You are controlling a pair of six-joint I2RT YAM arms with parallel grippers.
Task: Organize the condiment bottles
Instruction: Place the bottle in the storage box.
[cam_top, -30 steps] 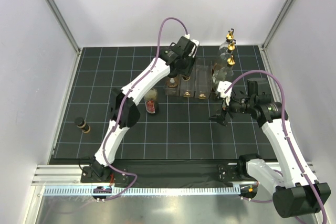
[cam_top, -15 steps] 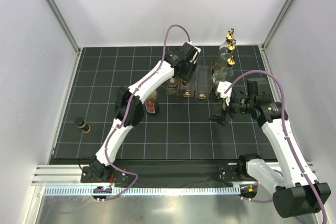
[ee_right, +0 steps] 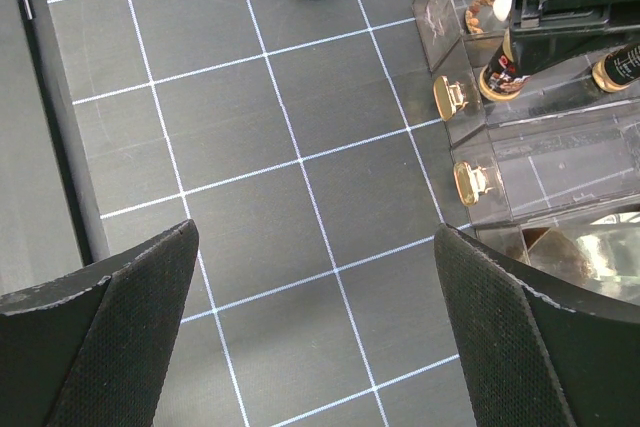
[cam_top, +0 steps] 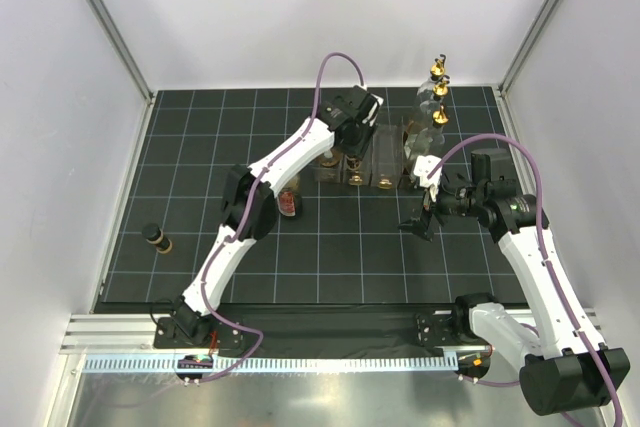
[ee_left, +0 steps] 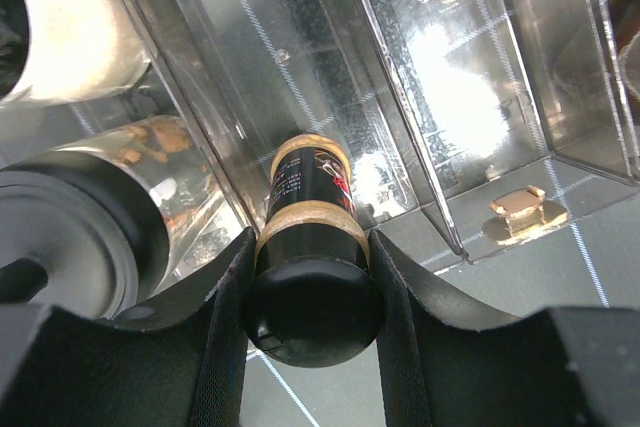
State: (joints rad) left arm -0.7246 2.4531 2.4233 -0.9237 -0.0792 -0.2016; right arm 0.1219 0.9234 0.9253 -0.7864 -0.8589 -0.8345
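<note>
While clamping black-capped brown btl [ee_left: 310, 192], L claw [ee_left: 308, 257] w/ clear rack [ee_left: 420, 127] just below; R claw [ee_right: 315, 297] wide apart, empty.

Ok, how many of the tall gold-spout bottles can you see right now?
3, in a row at the mat's back right, beside the clear rack: nearest bottle, middle bottle, farthest bottle. The left arm over the rack could hide another.

We see a white left arm [cam_top: 285, 152] and a white right arm [cam_top: 545, 277] with black joints, a purple cable [cam_top: 322, 72] looping off each. The right gripper [ee_right: 315, 237] has black, grainy fingers [ee_right: 100, 347].
</note>
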